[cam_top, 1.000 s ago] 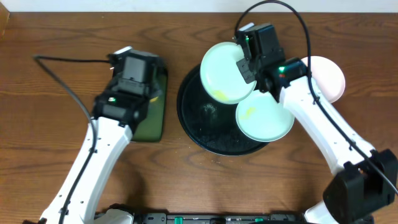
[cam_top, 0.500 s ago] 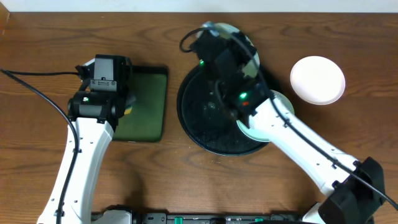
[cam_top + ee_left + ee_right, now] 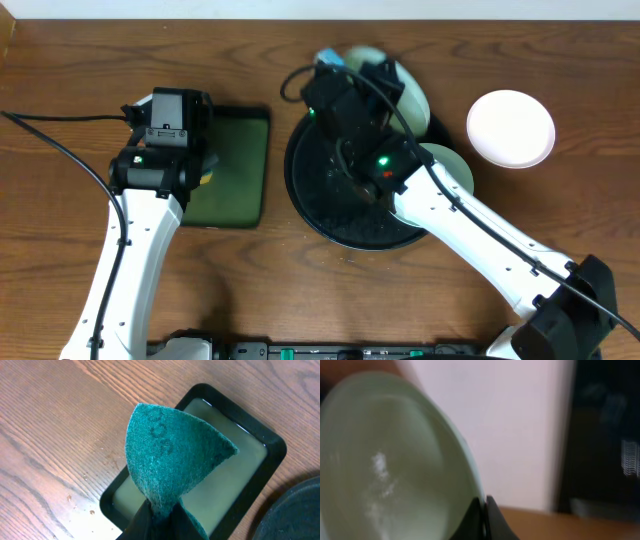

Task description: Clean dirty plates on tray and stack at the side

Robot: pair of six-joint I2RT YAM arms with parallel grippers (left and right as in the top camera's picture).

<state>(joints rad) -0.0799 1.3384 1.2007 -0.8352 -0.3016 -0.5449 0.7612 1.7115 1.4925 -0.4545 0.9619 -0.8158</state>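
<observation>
The green plate [image 3: 412, 92], flat above the black tray [image 3: 318, 198] a second ago, now stands tilted over its far rim, pinched by the right end effector [image 3: 483, 504], while the left end effector [image 3: 159, 512] clamps a scouring pad [image 3: 170, 455], so setting the plate down should follow.

A robotics lab bench: white left arm [image 3: 128, 260] and right arm [image 3: 470, 230] rising from a wooden table's [image 3: 60, 250] near edge, black cable [image 3: 20, 120] trailing left, a black tray [image 3: 318, 205] mid-table, plain white wall [image 3: 200, 8] beyond the far edge.
</observation>
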